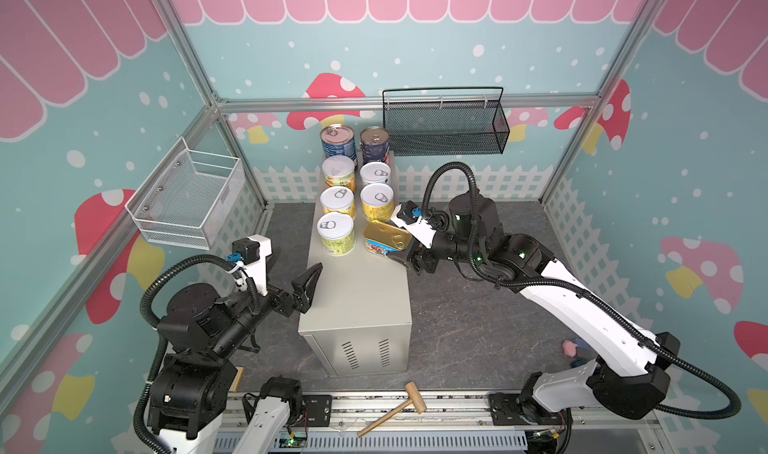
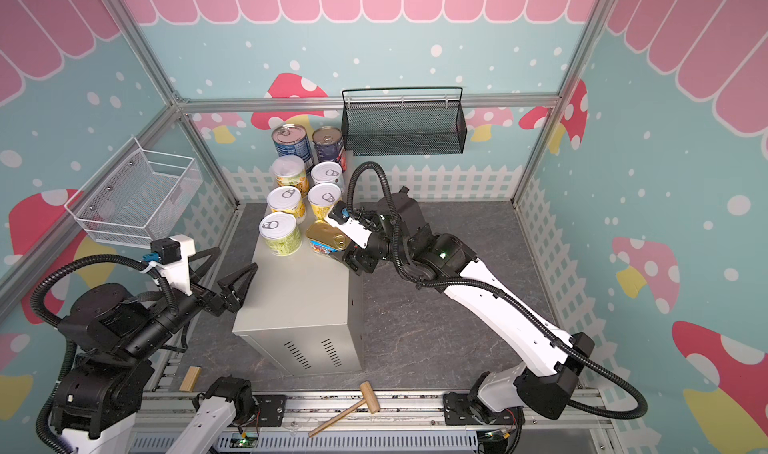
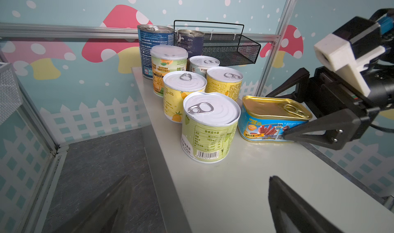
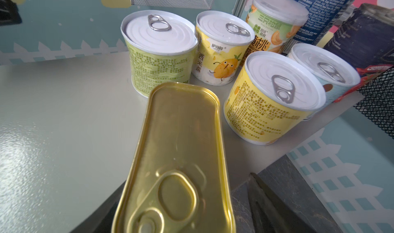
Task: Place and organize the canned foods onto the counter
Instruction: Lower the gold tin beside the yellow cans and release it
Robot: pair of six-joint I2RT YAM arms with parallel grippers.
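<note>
We read the right claw [image 3: 279,114] as released around the gold tin [image 4: 181,136], set mid-frame beside the round cans [image 1: 336,232] to finish the rows on the counter [image 1: 357,298]; the left claw [image 2: 237,257] gapes empty.

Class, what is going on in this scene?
Seven round cans already stand in two rows on the counter. The right gripper straddles the gold tin, which rests at the right row's near end, jaws loose. The left gripper hovers open and empty by the counter's left edge.
</note>
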